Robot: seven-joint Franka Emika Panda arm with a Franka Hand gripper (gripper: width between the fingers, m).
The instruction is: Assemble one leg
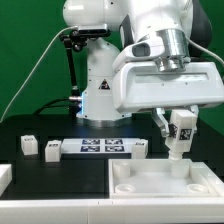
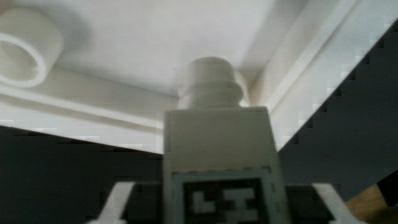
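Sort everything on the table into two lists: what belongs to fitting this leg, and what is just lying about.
In the job:
the leg, held in the gripper
the white tray part with corner sockets, below the leg

Lying about:
the marker board
the near loose block beside it
the far loose block, further toward the exterior view's left

Smooth white plastic leg [image 1: 181,135], matt black table [image 1: 50,176]
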